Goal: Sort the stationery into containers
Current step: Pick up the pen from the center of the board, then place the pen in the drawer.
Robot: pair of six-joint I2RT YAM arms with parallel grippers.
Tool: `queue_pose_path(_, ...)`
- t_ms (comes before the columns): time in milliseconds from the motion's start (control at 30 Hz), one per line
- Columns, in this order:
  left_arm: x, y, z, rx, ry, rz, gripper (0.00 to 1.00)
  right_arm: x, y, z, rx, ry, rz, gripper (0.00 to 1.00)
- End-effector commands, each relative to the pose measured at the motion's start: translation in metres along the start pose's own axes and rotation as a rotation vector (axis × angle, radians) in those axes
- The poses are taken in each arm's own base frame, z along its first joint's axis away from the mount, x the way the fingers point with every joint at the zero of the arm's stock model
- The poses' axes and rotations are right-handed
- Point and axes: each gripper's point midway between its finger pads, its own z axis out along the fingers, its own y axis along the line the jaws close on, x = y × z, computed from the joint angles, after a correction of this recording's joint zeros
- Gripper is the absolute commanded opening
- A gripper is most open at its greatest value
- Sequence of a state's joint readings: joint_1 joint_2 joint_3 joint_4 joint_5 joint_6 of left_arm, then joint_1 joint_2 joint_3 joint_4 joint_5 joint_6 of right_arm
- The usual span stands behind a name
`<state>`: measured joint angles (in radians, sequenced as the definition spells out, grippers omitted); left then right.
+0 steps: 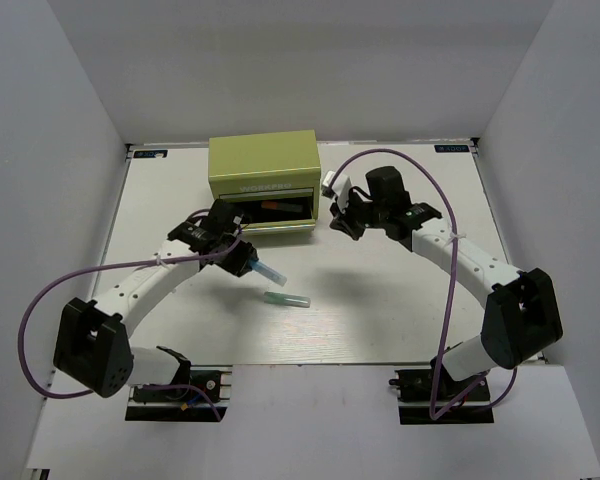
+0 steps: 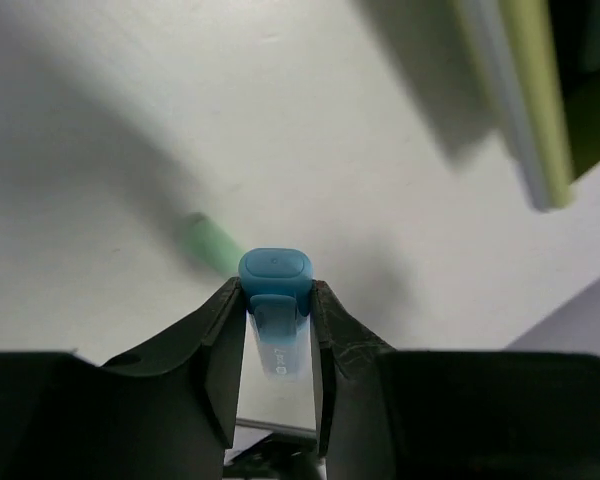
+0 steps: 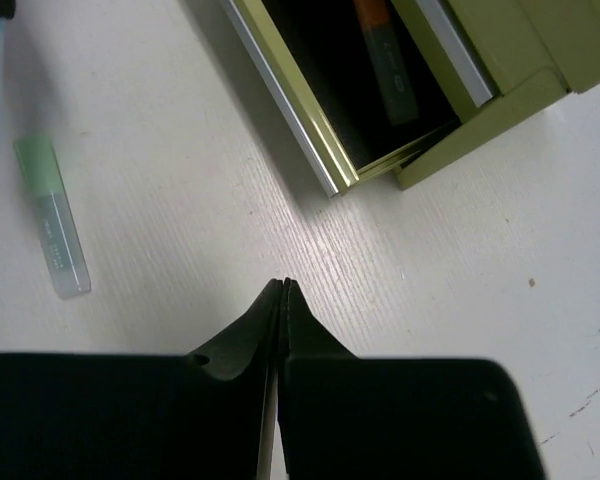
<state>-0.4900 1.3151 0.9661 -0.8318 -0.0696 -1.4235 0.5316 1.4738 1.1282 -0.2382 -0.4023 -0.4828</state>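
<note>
The olive-green mini chest (image 1: 264, 165) stands at the back of the table with a front drawer (image 1: 276, 226) pulled open. An orange marker (image 3: 382, 55) lies inside the drawer. My left gripper (image 1: 246, 262) is shut on the blue marker (image 2: 275, 300) and holds it above the table, just in front of the open drawer. The green marker (image 1: 287, 299) lies flat on the table below it, and also shows in the right wrist view (image 3: 52, 215). My right gripper (image 1: 337, 226) is shut and empty, hovering at the drawer's right front corner. The red pen and dark pen are out of view.
White walls enclose the table on three sides. The drawer's open rim (image 3: 285, 105) juts toward the arms. Purple cables (image 1: 435, 300) loop beside each arm.
</note>
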Motion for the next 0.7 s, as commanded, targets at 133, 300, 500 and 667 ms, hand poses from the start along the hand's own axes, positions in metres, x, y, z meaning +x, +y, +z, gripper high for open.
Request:
queue_pose_path(133, -0.044, -0.101, -0.005, 0.252, -0.126, -0.272, 0.02, 0.002, 0.002, -0.022, 0.021, -0.018, -0.014, 0.00)
queue_pose_path(300, -0.065, -0.138, 0.011, 0.336, -0.129, -0.427, 0.02, 0.011, 0.001, -0.028, 0.037, -0.006, -0.011, 0.01)
queue_pose_path(500, -0.079, -0.159, 0.023, 0.368, -0.122, -0.511, 0.02, 0.018, -0.001, -0.031, 0.049, 0.000, 0.002, 0.02)
queue_pose_path(667, -0.091, -0.168, 0.040, 0.363, -0.126, -0.569, 0.02, 0.020, -0.001, -0.032, 0.044, 0.004, 0.007, 0.04)
